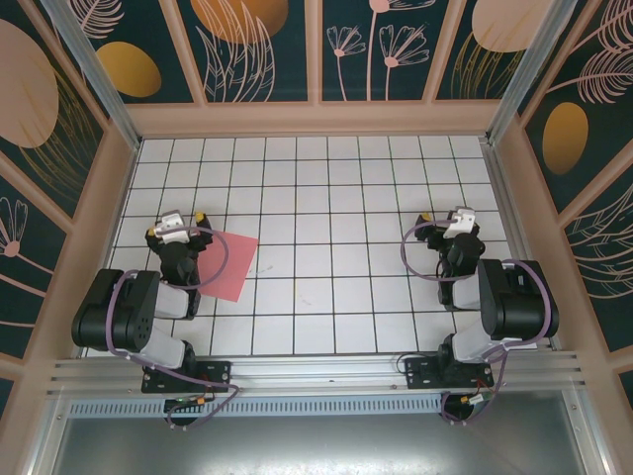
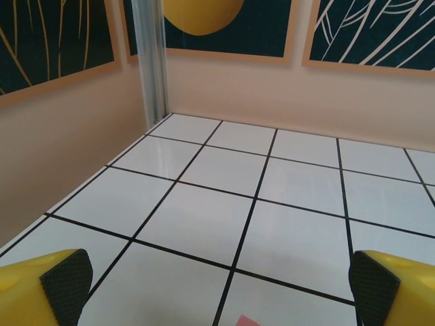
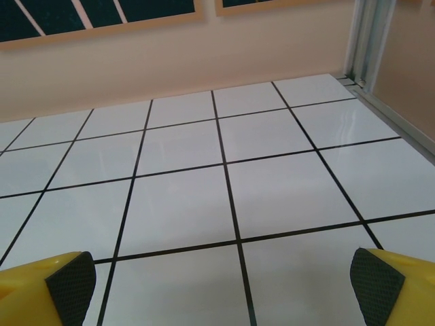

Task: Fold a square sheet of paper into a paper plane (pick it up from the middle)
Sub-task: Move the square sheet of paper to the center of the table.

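White gridded tabletop (image 1: 326, 198), boxed in by leaf-patterned walls, and no fold made yet: your 2 arms sit low, both sets of jaws spread wide and holding nothing.

At left, your left gripper (image 1: 176, 223) is just beside the far-left corner of the square sheet of paper (image 1: 229, 265). The sheet lies flat, skewed to the grid lines, with its near-left edge under that arm's links. From the left wrist camera, 1 pink corner (image 2: 247, 320) shows at the bottom edge, between the black pads (image 2: 65, 277).

At right, your right gripper (image 1: 448, 220) is well apart from the sheet, over bare tiles.

The likely trouble is the pick itself:
- **Slipping:** thin paper lying flush on a glossy tile gives the pads nothing to bite, so closing on the middle may only push the sheet along.
- **Creasing:** the pinch could also leave a stray crease that spoils each later fold.
- **Dragging:** when you swing the left arm, the links over the sheet's edge may pull it further off square.
- **Reach:** your right arm has a long way to come across, and a late arrival leaves 1 gripper holding a sagging sheet alone.
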`<state>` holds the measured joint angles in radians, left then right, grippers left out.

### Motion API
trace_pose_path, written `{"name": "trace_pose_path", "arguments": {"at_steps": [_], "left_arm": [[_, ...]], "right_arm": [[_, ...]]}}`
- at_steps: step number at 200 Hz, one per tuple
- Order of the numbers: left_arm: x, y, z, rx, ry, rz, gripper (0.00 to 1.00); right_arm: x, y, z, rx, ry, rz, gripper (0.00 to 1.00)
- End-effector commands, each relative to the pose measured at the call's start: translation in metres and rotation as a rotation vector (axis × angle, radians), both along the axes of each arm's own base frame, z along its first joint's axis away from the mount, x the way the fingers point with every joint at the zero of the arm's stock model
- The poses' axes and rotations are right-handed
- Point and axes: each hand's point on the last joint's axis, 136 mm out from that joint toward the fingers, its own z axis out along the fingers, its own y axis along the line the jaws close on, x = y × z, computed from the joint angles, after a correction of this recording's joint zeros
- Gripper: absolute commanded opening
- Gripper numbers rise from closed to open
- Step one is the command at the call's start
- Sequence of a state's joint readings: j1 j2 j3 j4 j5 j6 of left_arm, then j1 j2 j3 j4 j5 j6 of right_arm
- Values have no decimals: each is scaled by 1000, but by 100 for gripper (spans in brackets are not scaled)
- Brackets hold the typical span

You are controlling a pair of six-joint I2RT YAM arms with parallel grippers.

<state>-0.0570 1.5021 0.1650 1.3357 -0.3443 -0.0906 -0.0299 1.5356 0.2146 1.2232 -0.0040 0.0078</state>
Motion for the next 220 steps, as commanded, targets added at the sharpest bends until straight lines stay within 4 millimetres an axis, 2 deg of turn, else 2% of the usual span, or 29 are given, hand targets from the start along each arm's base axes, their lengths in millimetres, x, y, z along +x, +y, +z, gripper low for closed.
{"name": "trace_pose_path", "arguments": {"at_steps": [1,26,54,90,114,126,141,156,167,191,220], "left_arm": [[-10,2,26,-16,-101,2,99],[-13,7,34,-45,-84,30,99],[-16,15,49,-141,-75,90,99],[-21,23,59,-273,4,172,99],[-37,30,52,-479,49,278,99],[-31,7,55,-512,76,133,99],[-26,-27,55,-566,119,-62,99],[-29,-54,43,-634,216,-183,99],[-34,-70,33,-691,295,-246,99],[-46,-92,2,-801,448,-297,99],[-62,-103,-44,-858,672,-272,98]], "right_arm": [[3,10,15,-19,-51,44,99],[2,10,23,-27,-48,38,99],[11,13,28,27,95,29,99],[-7,9,43,156,187,-37,99],[-18,5,35,349,325,-145,99],[-24,8,23,363,409,-142,99],[-31,28,12,424,477,-48,99],[-39,56,8,508,510,97,99],[-45,69,6,575,531,144,99],[-58,100,0,688,577,261,99],[-70,131,-5,682,635,336,99]]}}
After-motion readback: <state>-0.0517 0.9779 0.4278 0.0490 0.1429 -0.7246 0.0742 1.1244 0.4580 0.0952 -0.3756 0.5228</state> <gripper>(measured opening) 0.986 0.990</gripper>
